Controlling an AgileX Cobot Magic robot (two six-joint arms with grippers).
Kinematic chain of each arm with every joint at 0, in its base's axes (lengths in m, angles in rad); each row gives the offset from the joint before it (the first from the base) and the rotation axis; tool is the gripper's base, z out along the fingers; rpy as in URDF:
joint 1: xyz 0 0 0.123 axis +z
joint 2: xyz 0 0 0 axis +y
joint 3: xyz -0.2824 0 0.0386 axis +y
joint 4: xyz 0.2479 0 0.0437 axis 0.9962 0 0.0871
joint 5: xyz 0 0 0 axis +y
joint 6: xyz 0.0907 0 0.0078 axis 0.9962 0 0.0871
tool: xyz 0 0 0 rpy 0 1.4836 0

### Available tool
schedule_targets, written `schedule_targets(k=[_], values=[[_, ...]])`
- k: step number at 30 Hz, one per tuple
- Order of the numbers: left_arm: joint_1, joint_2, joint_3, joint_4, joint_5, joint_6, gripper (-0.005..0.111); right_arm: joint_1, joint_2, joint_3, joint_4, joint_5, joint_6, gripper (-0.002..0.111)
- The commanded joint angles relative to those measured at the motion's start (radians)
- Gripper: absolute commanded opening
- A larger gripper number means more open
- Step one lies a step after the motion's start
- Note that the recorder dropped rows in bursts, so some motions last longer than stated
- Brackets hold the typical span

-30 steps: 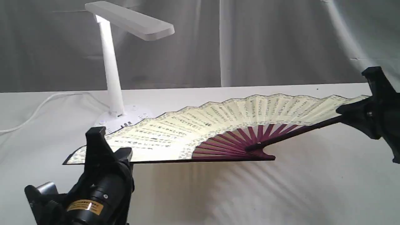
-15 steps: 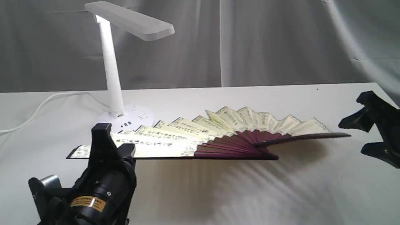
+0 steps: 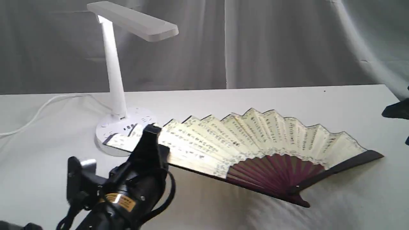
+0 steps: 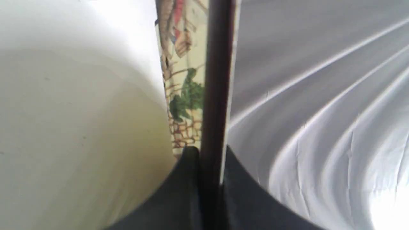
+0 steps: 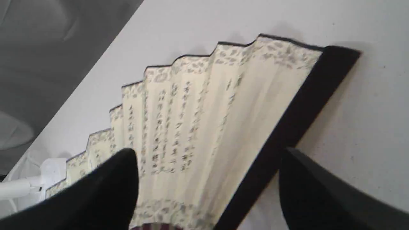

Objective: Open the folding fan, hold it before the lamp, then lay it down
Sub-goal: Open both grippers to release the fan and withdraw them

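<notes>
The folding fan [image 3: 255, 140] is spread open, calligraphy side up, sloping down to the right. Its right guard and pivot end rest on the white cloth. My left gripper [image 3: 151, 137] is shut on the fan's left guard, which sits raised just in front of the lamp's round base [image 3: 110, 132]. In the left wrist view the black fingers [image 4: 188, 179] pinch the dark guard [image 4: 215, 80]. The lamp [image 3: 113, 73] stands at the back left, its head lit. My right gripper [image 5: 207, 152] is open above the fan [image 5: 198, 118] without touching it, and shows only at the right edge [image 3: 402, 125].
The lamp's white cord [image 3: 41, 108] runs off to the left across the cloth-covered table [image 3: 204, 210]. A grey curtain [image 3: 271, 41] hangs behind the table's far edge.
My right gripper let go of the right guard and drew back to the right. The fan sagged, then spread again with its right end on the table. My left gripper moved right, toward the lamp base.
</notes>
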Motion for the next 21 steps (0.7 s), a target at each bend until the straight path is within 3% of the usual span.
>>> schedule_targets(k=[1,13,17,21], values=[[0.002,0.065,-0.06,0.105,0.022,0.02,0.0,-0.004,-0.026,0.0,-0.037,0.049,0.0,0.063],[0.002,0.19,-0.136,0.135,0.073,0.019,0.005,-0.004,-0.026,0.0,-0.077,0.074,-0.001,0.063],[0.014,0.19,-0.136,0.137,0.073,0.019,0.022,-0.004,-0.026,0.0,-0.077,0.07,-0.001,0.063],[0.014,0.19,-0.136,0.135,0.065,0.013,0.048,-0.004,-0.026,0.0,-0.077,0.07,-0.004,0.063]])
